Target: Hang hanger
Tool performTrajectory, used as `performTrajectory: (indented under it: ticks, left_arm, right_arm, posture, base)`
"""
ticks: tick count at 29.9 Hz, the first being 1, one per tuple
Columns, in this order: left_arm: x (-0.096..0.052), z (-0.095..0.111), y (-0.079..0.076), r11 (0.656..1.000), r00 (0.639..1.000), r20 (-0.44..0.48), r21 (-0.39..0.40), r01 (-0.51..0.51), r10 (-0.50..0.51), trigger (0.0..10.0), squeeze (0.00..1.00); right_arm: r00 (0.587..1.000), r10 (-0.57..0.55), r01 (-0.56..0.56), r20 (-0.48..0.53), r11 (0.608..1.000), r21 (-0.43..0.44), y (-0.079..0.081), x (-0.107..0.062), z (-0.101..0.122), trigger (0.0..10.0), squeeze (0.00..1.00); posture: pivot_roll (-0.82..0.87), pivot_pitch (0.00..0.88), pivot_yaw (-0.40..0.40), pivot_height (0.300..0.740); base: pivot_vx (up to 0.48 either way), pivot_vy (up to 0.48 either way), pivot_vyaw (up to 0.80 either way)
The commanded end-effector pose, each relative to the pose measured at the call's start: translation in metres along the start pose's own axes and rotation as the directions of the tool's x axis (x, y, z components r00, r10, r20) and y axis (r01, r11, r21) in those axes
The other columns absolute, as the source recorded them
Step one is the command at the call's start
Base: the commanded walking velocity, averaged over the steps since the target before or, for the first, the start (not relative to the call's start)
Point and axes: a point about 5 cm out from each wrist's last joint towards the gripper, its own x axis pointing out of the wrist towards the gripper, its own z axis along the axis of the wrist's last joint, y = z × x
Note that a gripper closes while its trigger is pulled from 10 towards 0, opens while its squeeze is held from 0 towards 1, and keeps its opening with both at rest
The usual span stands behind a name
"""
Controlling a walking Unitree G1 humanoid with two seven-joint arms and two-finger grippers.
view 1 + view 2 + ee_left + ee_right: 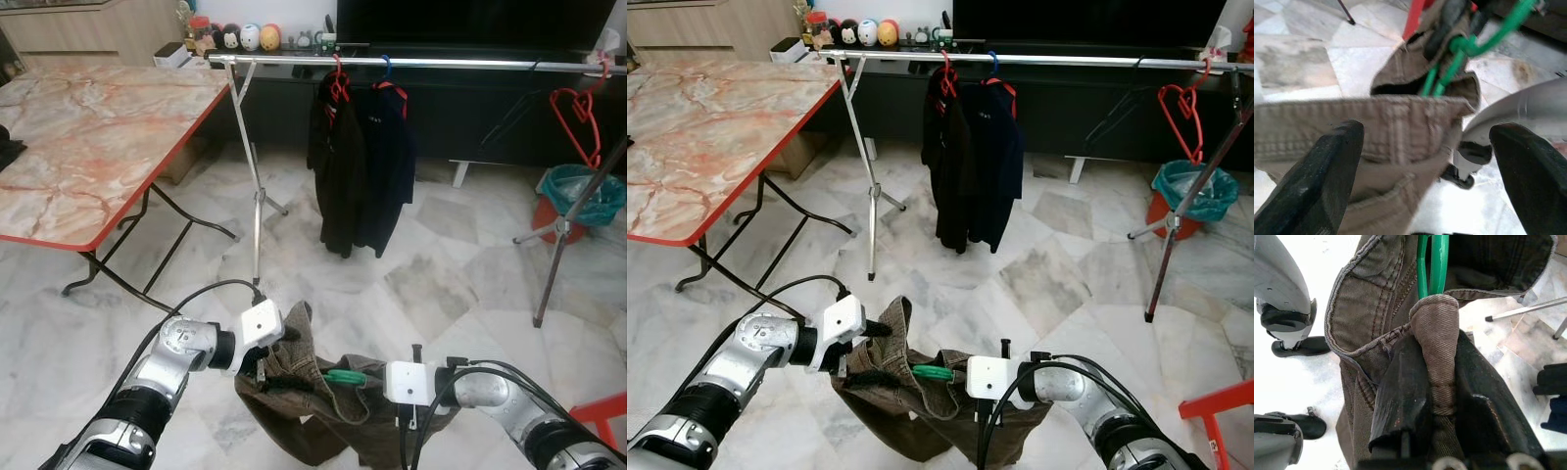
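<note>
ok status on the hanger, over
Right pincer shut on brown trousers waistband. Left pincer open around the trousers. Green hanger inside the waistband, not yet on rail. Floor path to rail open.

The right tool holds, the left stands open around, brown trousers (green hanger inside) before the rail.

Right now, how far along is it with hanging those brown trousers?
Two dark garments already hang on the rail. In hand: the brown trousers with a green hanger inside the waistband, the right end effector pinching the fabric, the left end effector open around the waistband. Left: lifting it and hooking it on the rail.
</note>
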Motion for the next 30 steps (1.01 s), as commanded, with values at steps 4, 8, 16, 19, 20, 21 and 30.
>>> performTrajectory:
  ticks: [4, 8, 16, 19, 20, 21, 30]
  left_arm:
    - [-0.002, -0.005, -0.006, 0.999, 0.998, -0.036, -0.016, 0.045, -0.045, 10.0, 0.0]
    - [-0.004, -0.005, -0.006, 0.999, 0.998, -0.046, -0.013, 0.034, -0.035, 10.0, 0.0]
    - [-0.001, 0.002, 0.001, 0.999, 0.999, -0.018, 0.005, -0.037, 0.037, 10.0, 0.0]
    - [0.0, 0.005, 0.002, 0.999, 0.999, -0.009, 0.008, -0.043, 0.043, 10.0, 0.96]
    - [0.0, 0.004, 0.001, 0.999, 0.999, -0.01, -0.001, -0.04, 0.04, 10.0, 1.0]
    - [0.0, 0.004, 0.001, 0.999, 0.999, -0.01, -0.001, -0.04, 0.04, 10.0, 1.0]
    - [0.003, 0.003, -0.003, 1.0, 1.0, -0.011, -0.016, -0.01, 0.009, 10.0, 1.0]
  right_arm:
    - [0.998, -0.061, 0.062, 0.027, 0.998, -0.022, -0.017, 0.0, 0.01, 10.0, 0.0]
    - [0.998, -0.06, 0.06, 0.03, 0.998, -0.026, -0.017, 0.001, 0.011, 10.0, 0.0]
    - [0.998, -0.06, 0.061, 0.034, 0.998, -0.023, -0.017, 0.003, 0.012, 10.0, 0.0]
    - [0.998, -0.06, 0.061, 0.034, 0.998, -0.022, -0.017, 0.003, 0.012, 10.0, 0.0]
    - [0.998, -0.06, 0.061, 0.034, 0.998, -0.022, -0.017, 0.003, 0.011, 10.0, 0.0]
    - [0.998, -0.06, 0.061, 0.034, 0.998, -0.022, -0.017, 0.003, 0.011, 10.0, 0.0]
    - [0.997, -0.064, 0.065, 0.033, 0.998, -0.023, -0.017, 0.002, 0.011, 10.0, 0.0]
  posture:
    - [0.11, 0.006, 0.037, 0.74]
    - [0.11, 0.009, 0.034, 0.74]
    - [0.11, 0.01, 0.034, 0.74]
    - [0.11, 0.01, 0.034, 0.74]
    - [0.11, 0.01, 0.034, 0.74]
    - [0.11, 0.01, 0.034, 0.74]
    - [0.11, 0.012, 0.033, 0.74]
  base:
    - [0.0, 0.0, 0.0]
    - [0.0, 0.0, 0.0]
    - [0.0, 0.0, 0.0]
    - [0.0, 0.0, 0.0]
    - [0.0, 0.0, 0.0]
    - [0.0, 0.0, 0.0]
    - [0.0, 0.0, 0.0]
